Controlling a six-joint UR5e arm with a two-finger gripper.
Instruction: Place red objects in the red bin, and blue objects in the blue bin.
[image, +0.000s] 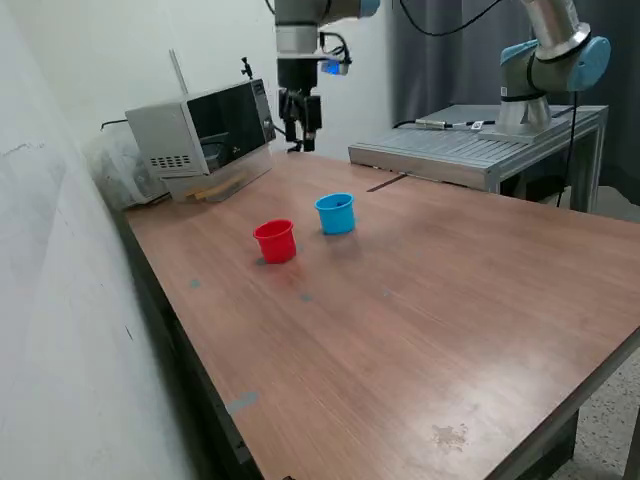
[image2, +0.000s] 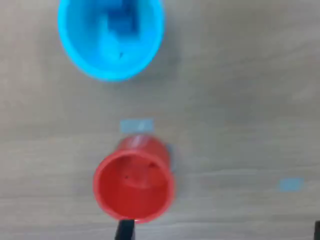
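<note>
Sorting apparently complete: claw (image: 300, 135) raised clear above red bin (image: 275, 241) and blue bin (image: 336, 214) (spread undeterminable); next, retreat.

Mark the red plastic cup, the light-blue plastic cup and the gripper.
Red plastic cup (image: 275, 242): exterior view, outer wall.
Light-blue plastic cup (image: 336, 215): exterior view, outer wall.
Gripper (image: 300, 143): exterior view, between the fingertips.

Blue bin (image2: 111, 37) cut off — contents blurred; claw (image: 299, 125) state unclear.

Upright red cup (image: 275, 241) beside light-blue cup (image: 336, 214), dark-blue cube (image2: 121, 22) inside it.
</note>
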